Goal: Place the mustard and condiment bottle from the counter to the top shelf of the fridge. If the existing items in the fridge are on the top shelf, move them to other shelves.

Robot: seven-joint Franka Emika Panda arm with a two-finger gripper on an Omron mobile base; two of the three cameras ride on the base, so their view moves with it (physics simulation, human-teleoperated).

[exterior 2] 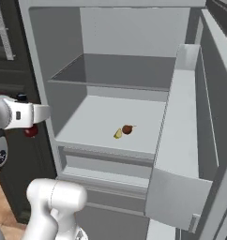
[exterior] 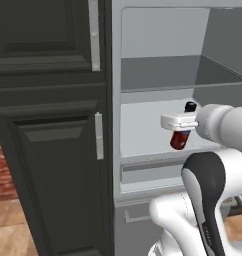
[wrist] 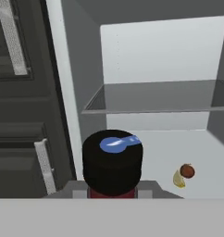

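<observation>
My gripper (exterior: 181, 126) (exterior 2: 30, 117) is shut on the condiment bottle (exterior: 180, 140) (exterior 2: 31, 131), a dark red bottle whose black cap (wrist: 112, 159) looms close in the hand view. I hold it upright just in front of the open fridge (exterior 2: 40, 56), at its left edge and above the level of the top shelf (exterior: 168, 75) (exterior 2: 120, 70) (wrist: 155, 97), which is a bare grey ledge. The existing items, a tiny brown round one (exterior 2: 127, 129) (wrist: 187, 171) and a small yellow piece (exterior 2: 118, 134) (wrist: 178, 179), lie on the wider white shelf below. The mustard and the counter are out of view.
A dark panelled cabinet (exterior: 53, 140) with silver handles (exterior: 98, 135) stands directly left of the fridge. The fridge door (exterior 2: 181, 140) hangs open on the right with its own shelf. A drawer (exterior 2: 106, 165) sits under the white shelf.
</observation>
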